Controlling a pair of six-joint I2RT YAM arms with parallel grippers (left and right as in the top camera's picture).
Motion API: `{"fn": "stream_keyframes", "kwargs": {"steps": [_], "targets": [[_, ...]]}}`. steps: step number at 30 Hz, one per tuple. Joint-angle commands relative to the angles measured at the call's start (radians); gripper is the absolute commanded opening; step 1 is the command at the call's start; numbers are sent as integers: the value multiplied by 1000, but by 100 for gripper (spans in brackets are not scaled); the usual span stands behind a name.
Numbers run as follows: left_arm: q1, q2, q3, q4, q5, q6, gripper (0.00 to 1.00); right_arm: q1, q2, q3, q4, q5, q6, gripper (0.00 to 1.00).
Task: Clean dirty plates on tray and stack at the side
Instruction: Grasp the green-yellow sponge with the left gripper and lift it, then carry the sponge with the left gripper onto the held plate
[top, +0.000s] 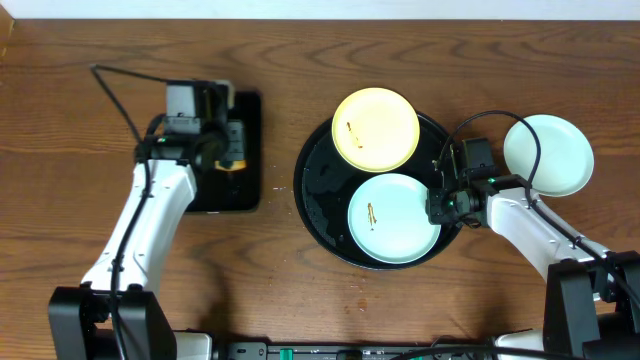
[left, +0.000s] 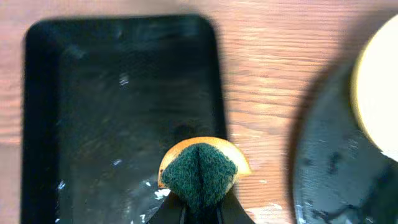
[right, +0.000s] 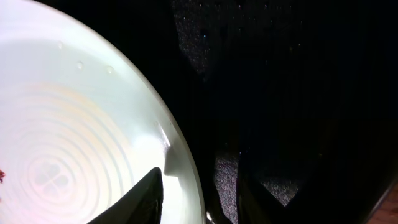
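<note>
Pale mint plate (top: 395, 228), brown-smeared, lies on glossy black tray (top: 316, 196).

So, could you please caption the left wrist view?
Left jaws clamp a green-and-orange sponge over the edge of the rectangular black tray.

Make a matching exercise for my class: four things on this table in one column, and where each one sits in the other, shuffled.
Things
1. yellow plate
2. smeared mint plate
3. unsmeared mint plate
4. sponge

Places
A. on the table, right of the round tray
B. gripped by the left end effector
C. on the round tray, the half farther from the robot
D. on the round tray, the half nearer the robot

Pairs: 1-C, 2-D, 3-A, 4-B
</note>
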Motion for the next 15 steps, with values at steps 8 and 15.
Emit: {"fn": "stream_keyframes", "kwargs": {"steps": [8, 15], "targets": [[-316, 21, 50, -47, 40, -45, 7, 6, 7, -8, -1, 6, 1, 34], [-507, 133, 49, -26, 39, -45, 7, 6, 7, -8, -1, 6, 1, 34]]}}
